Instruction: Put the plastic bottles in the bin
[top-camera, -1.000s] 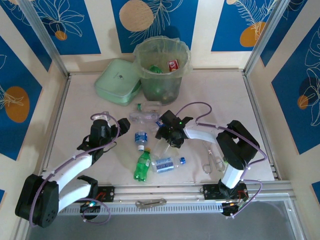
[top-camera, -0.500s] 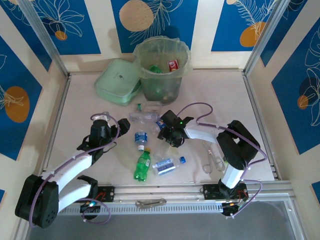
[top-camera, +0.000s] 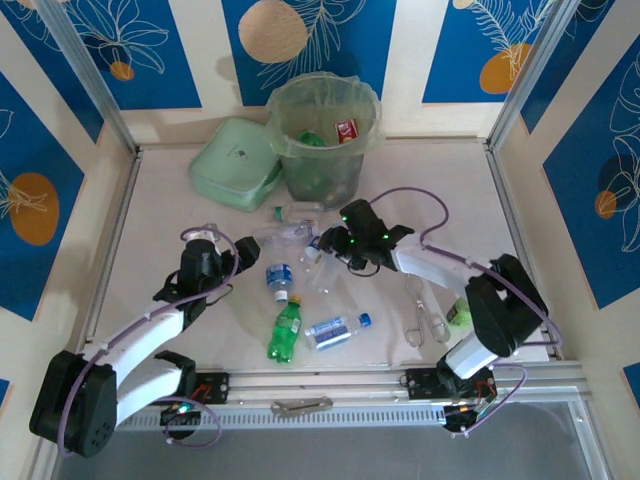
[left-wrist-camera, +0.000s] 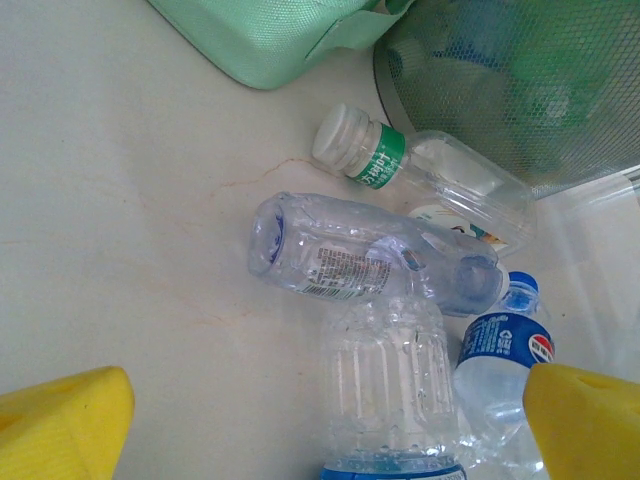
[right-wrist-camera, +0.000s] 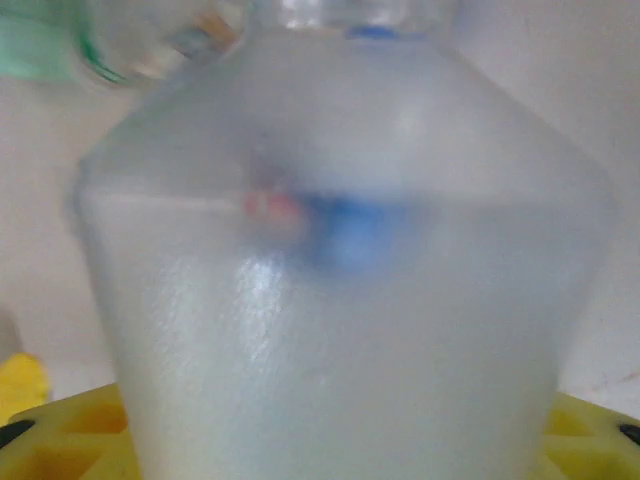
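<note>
The bin (top-camera: 288, 150), a tall pale-green bucket with a bag liner, stands at the back with bottles inside. Several plastic bottles lie in front of it: a green-labelled clear one (top-camera: 298, 212) (left-wrist-camera: 440, 175), a crushed clear one (top-camera: 280, 233) (left-wrist-camera: 340, 250), a blue-labelled one (top-camera: 280, 275) (left-wrist-camera: 390, 370), a green one with a yellow cap (top-camera: 285, 328) and another blue-labelled one (top-camera: 337, 328). My right gripper (top-camera: 335, 252) is shut on a clear bottle (top-camera: 318, 270) (right-wrist-camera: 340, 280). My left gripper (top-camera: 222, 250) (left-wrist-camera: 325, 425) stands open just left of the cluster, holding nothing.
A pale-green case (top-camera: 236, 163) (left-wrist-camera: 280, 40) lies left of the bin. Metal tongs (top-camera: 428, 318) and a small lime-green item (top-camera: 460, 312) lie under the right arm. Another metal tool (top-camera: 300, 405) rests on the front rail.
My right gripper has closed on the clear bottle and moved away from me, towards the bin, the arm stretching out. The left arm has not moved.
</note>
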